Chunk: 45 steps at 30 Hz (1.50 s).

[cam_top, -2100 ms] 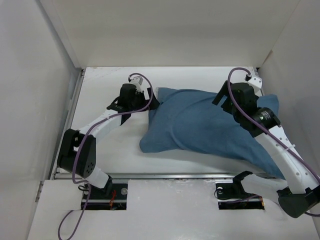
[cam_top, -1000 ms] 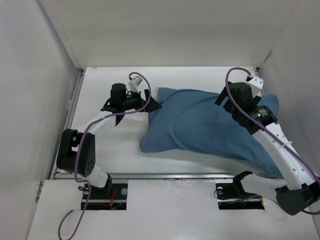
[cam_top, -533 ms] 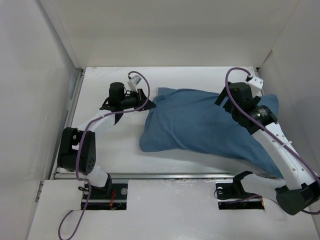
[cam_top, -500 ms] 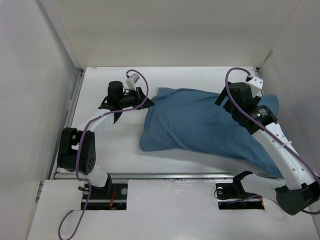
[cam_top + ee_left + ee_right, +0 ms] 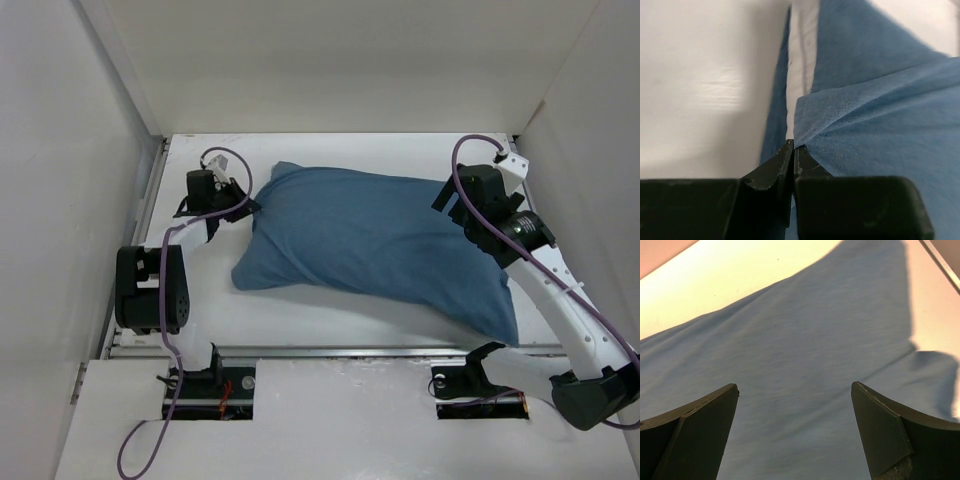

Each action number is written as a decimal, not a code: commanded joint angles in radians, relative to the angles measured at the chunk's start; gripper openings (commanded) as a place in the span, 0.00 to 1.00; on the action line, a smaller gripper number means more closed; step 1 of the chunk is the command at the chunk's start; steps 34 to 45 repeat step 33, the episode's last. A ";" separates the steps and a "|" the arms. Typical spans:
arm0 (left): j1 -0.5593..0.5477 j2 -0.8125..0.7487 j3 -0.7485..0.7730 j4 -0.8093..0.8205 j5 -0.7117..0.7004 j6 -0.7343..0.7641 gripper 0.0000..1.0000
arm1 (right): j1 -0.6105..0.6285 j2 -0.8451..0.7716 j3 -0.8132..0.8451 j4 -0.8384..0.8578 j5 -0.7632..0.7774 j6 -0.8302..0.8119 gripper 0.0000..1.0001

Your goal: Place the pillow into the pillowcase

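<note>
Pillowcase (image 5: 370,240) edge sits pinched in my left end effector (image 5: 792,150) — pillow (image 5: 801,65) peeking out; my right end effector (image 5: 795,386) hangs wide open over it.

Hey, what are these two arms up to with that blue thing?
They are getting a pillow into a pillowcase. The left gripper pinches the pillowcase at its open edge, where a strip of white pillow shows. The right gripper hangs open over the fabric near the other end. The pillow looks almost fully inside.

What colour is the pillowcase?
The pillowcase is plain muted blue, best seen in the top external view.
</note>
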<state>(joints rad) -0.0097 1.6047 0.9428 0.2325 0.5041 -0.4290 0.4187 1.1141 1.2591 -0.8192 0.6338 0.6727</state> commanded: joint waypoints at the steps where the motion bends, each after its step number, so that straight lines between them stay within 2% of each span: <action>1: 0.025 0.023 0.002 -0.048 -0.192 0.009 0.00 | -0.006 -0.001 -0.010 0.000 0.032 -0.007 1.00; 3: 0.066 0.023 0.040 -0.113 -0.251 0.009 0.03 | -0.006 0.000 -0.010 0.000 0.032 -0.007 1.00; 4: 0.083 0.023 0.051 -0.136 -0.251 0.009 0.18 | -0.006 0.000 -0.010 0.000 0.032 -0.007 1.00; 5: 0.115 0.009 0.051 -0.150 -0.240 0.009 0.65 | -0.006 0.000 -0.010 0.000 0.032 -0.007 1.00; 6: 0.126 -0.008 0.051 -0.150 -0.228 0.009 0.90 | -0.015 0.009 -0.010 0.011 0.032 -0.007 1.00; 7: 0.126 -0.028 0.051 -0.150 -0.217 0.009 1.00 | -0.015 0.009 -0.010 0.011 0.041 -0.007 1.00; 9: 0.139 -0.105 0.051 -0.159 -0.217 -0.001 1.00 | -0.040 0.009 -0.021 0.029 0.041 -0.007 1.00; 15: 0.139 -0.278 0.126 -0.309 -0.417 -0.022 1.00 | -0.182 0.058 -0.009 0.129 -0.089 -0.082 1.00; 17: 0.139 -0.369 0.117 -0.325 -0.426 -0.048 1.00 | -0.222 0.091 0.002 0.158 -0.146 -0.082 1.00; 21: 0.116 -0.585 0.036 -0.246 -0.291 -0.082 1.00 | -0.265 0.092 0.035 0.245 -0.316 -0.107 1.00; 26: 0.085 -0.713 0.036 -0.301 -0.398 -0.096 1.00 | -0.265 0.050 0.046 0.285 -0.344 -0.107 1.00; 32: 0.076 -0.733 0.036 -0.343 -0.375 -0.106 1.00 | -0.265 -0.057 -0.039 0.385 -0.374 -0.139 1.00; 45: 0.076 -0.733 0.036 -0.352 -0.366 -0.106 1.00 | -0.265 -0.057 -0.050 0.394 -0.375 -0.148 1.00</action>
